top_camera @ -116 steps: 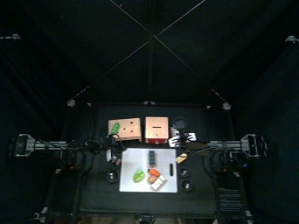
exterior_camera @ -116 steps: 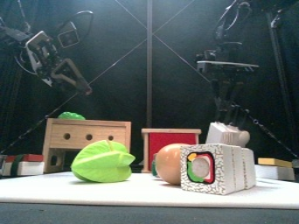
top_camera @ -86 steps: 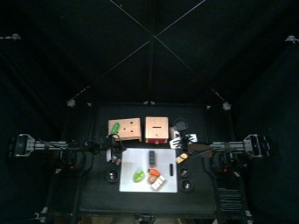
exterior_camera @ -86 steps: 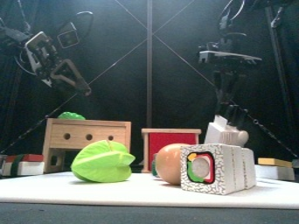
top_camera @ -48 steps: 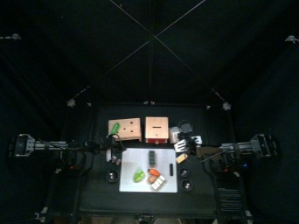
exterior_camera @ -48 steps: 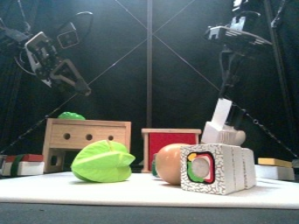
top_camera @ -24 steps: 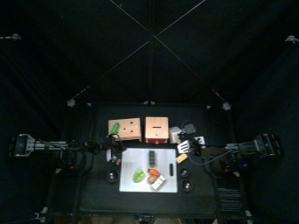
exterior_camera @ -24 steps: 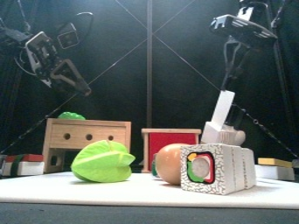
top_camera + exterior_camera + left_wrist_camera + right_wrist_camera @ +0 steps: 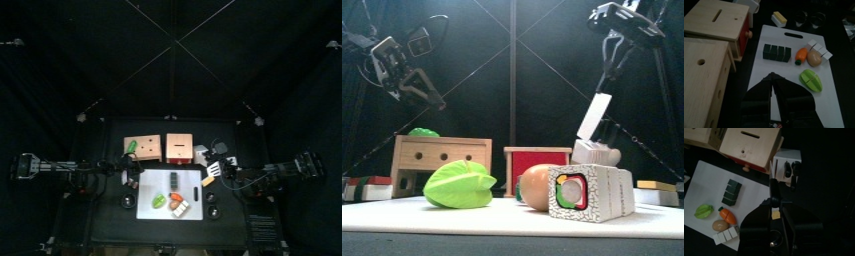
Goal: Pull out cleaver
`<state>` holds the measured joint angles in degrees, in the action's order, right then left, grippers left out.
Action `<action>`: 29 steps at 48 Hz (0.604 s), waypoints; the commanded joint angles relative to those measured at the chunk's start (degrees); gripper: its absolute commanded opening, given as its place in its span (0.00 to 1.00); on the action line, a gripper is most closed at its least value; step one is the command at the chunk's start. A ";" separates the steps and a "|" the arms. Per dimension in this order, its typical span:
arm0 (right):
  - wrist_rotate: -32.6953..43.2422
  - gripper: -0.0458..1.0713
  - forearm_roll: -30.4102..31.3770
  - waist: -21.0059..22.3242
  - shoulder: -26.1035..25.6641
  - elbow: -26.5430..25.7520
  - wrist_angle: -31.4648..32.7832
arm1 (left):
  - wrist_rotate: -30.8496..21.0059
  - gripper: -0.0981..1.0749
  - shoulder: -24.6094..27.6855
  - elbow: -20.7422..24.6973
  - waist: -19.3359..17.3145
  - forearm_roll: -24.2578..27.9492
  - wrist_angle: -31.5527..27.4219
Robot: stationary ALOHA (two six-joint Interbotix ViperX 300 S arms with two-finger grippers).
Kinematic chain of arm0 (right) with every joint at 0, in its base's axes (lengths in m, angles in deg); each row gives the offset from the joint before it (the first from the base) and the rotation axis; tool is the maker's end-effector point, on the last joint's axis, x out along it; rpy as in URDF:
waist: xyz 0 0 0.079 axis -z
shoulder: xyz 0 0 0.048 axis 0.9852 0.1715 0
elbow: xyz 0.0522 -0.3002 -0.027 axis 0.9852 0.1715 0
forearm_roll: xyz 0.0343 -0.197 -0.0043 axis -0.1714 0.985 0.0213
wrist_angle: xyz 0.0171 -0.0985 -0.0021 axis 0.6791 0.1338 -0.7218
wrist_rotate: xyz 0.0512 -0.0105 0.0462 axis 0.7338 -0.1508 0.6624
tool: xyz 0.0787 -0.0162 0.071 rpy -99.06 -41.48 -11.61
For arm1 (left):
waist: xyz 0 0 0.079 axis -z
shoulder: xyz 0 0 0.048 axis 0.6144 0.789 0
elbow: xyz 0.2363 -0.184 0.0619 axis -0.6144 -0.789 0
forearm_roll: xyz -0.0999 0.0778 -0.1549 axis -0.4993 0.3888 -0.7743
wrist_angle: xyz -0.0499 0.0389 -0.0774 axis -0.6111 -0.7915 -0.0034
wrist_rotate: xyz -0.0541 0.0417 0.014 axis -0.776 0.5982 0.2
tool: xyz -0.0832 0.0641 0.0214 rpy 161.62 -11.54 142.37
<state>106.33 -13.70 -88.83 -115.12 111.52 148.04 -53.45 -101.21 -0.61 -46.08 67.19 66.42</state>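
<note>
The cleaver (image 9: 596,115), with a broad pale blade, hangs tilted in the air, its lower end just above the white knife holder (image 9: 596,154). My right gripper (image 9: 616,45) is shut on its handle high at the right. The right wrist view shows the cleaver (image 9: 773,180) edge-on as a thin pale line rising from the shut right gripper (image 9: 773,203), with the holder (image 9: 785,168) beyond. In the top view the cleaver (image 9: 211,172) sits beside the holder (image 9: 203,154). My left gripper (image 9: 402,75) is raised at the left, shut and empty, over the white board (image 9: 827,65).
Two tan wooden blocks (image 9: 143,148) (image 9: 178,147) stand behind the white board (image 9: 191,178). On the board lie a green leaf (image 9: 460,185), a sushi roll (image 9: 589,192), a carrot (image 9: 802,55) and a dark piece (image 9: 777,52). Small blocks line the table's sides.
My right gripper has risen and drawn back to the right, pulling the cleaver's blade up out of the white holder. The left arm has not moved.
</note>
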 commanded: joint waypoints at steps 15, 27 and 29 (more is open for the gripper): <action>-0.18 0.47 1.58 -2.11 -2.29 0.53 -2.72 | 0.09 0.49 0.00 0.70 0.00 -0.18 0.18; -0.09 0.47 3.34 -2.11 -3.69 2.72 -6.94 | 0.09 0.49 -0.09 0.62 0.00 -0.18 0.18; -0.09 0.47 3.60 -2.11 -4.04 3.08 -7.73 | 0.09 0.49 -0.09 0.62 -0.09 -0.18 0.18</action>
<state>106.25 -10.88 -90.76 -117.84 114.78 141.80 -53.45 -101.21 -0.61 -46.08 67.10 66.42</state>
